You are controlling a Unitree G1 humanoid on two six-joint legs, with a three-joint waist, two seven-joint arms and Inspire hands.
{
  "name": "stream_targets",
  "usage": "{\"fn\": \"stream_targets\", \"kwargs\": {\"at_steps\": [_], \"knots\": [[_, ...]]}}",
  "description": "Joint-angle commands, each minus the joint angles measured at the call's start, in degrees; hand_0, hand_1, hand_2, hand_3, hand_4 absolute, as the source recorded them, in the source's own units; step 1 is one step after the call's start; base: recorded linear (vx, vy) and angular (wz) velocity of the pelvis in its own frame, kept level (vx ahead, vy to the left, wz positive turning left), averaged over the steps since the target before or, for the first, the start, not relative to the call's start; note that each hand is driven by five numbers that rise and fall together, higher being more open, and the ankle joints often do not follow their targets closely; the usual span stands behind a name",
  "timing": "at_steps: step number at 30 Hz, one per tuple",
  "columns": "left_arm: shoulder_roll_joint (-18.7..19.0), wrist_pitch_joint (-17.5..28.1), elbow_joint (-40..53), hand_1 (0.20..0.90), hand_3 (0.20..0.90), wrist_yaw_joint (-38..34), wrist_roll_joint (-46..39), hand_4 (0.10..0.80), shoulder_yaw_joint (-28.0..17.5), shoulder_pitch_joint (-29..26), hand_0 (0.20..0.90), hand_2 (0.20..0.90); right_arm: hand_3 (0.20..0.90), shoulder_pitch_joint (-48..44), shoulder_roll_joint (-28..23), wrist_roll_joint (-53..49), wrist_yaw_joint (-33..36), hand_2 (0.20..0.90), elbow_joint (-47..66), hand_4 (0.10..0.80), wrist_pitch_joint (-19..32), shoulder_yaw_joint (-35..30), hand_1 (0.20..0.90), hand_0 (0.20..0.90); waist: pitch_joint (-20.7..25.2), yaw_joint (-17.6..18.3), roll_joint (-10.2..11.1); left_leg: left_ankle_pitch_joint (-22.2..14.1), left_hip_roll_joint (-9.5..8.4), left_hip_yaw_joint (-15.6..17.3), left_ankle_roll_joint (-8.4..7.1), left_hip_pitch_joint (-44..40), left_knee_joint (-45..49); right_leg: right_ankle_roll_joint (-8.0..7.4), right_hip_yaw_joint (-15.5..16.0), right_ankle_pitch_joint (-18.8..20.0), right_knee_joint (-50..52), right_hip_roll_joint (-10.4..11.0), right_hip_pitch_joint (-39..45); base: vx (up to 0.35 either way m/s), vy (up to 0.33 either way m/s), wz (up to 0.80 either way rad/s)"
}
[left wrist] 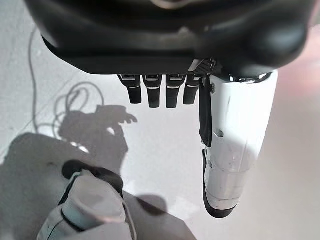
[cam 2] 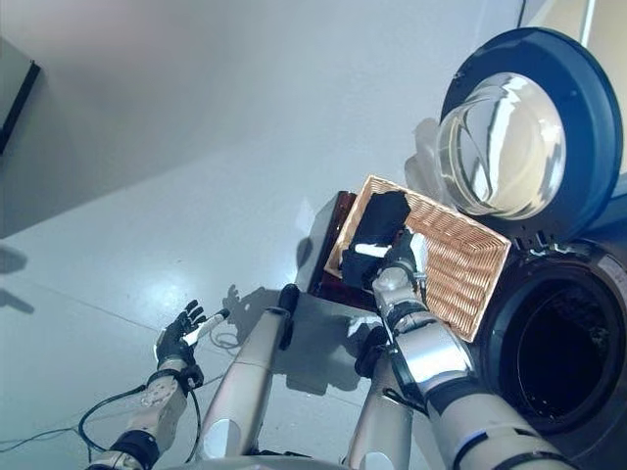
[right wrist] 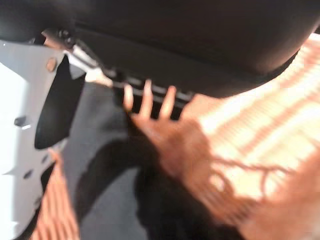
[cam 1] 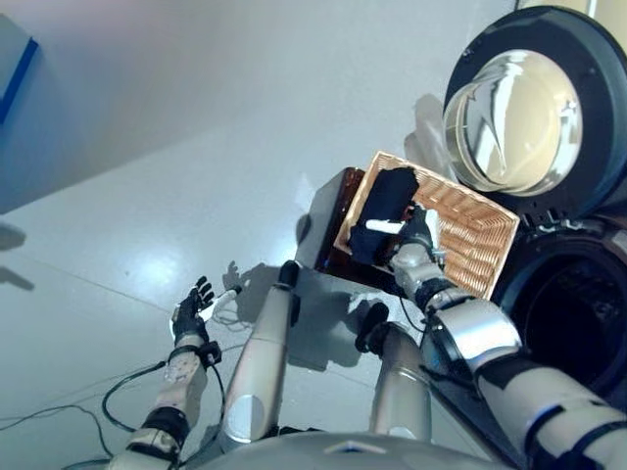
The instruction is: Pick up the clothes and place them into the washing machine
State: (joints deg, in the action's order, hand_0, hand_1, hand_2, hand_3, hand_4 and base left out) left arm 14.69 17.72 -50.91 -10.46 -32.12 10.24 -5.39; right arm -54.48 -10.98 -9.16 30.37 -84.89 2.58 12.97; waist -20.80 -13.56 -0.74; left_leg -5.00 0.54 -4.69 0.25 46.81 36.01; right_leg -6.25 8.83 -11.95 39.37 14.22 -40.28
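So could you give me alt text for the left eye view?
The robot's right hand reaches into a wicker basket over a dark garment, beside a washing machine with its door open. Its left hand hangs open over the floor.

I can read no text, label, number or sign anywhere in front of me. The washing machine (cam 2: 549,323) shows no legible print on its door or front, the wicker basket (cam 2: 460,259) carries no tag, and the dark clothes (cam 2: 377,230) in it show no lettering I can make out. My wrist views show nothing written either.
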Motion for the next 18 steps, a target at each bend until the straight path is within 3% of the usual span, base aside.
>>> {"fn": "stream_targets", "kwargs": {"at_steps": [1, 13, 18], "knots": [[3.9, 1.8, 2.8, 0.9, 0.9, -1.9, -0.1, 0.8, 1.6, -0.8, 0.9, 0.9, 0.9, -5.5, -3.7, 4.0, 4.5, 0.9, -0.7, 0.8, -1.0, -0.2, 0.9, 0.9, 0.4, -2.6, 0.1, 2.5, -0.68, 1.5, -2.0, 0.0, -1.5, -1.06, -0.8, 6.4, -4.2, 0.1, 6.0, 0.027, -0.009, 0.07], [4.5, 0.5, 5.0, 0.9, 0.9, -1.9, 0.7, 0.8, 3.6, -1.8, 0.9, 0.9, 0.9, -7.9, -3.0, 7.7, 6.7, 0.9, -5.7, 0.8, -7.0, -1.1, 0.9, 0.9, 1.4, -5.1, -0.5, 3.0, -1.92, 0.9, -1.64, -0.7, -4.2, -1.76, 1.4, 7.4, -7.6, 1.1, 8.5, 0.038, -0.008, 0.06], [5.0, 0.2, 5.9, 0.9, 0.9, -1.9, 1.2, 0.8, 2.9, -1.5, 0.9, 0.9, 0.9, -7.3, -3.2, 7.5, 7.1, 0.9, -5.2, 0.8, -7.3, -2.1, 0.9, 0.9, 1.6, -5.3, -0.7, 2.0, -2.42, 0.5, -1.29, 0.7, -1.8, -1.63, 1.5, 6.5, -5.5, 1.2, 7.6, 0.013, -0.016, 0.13]]}}
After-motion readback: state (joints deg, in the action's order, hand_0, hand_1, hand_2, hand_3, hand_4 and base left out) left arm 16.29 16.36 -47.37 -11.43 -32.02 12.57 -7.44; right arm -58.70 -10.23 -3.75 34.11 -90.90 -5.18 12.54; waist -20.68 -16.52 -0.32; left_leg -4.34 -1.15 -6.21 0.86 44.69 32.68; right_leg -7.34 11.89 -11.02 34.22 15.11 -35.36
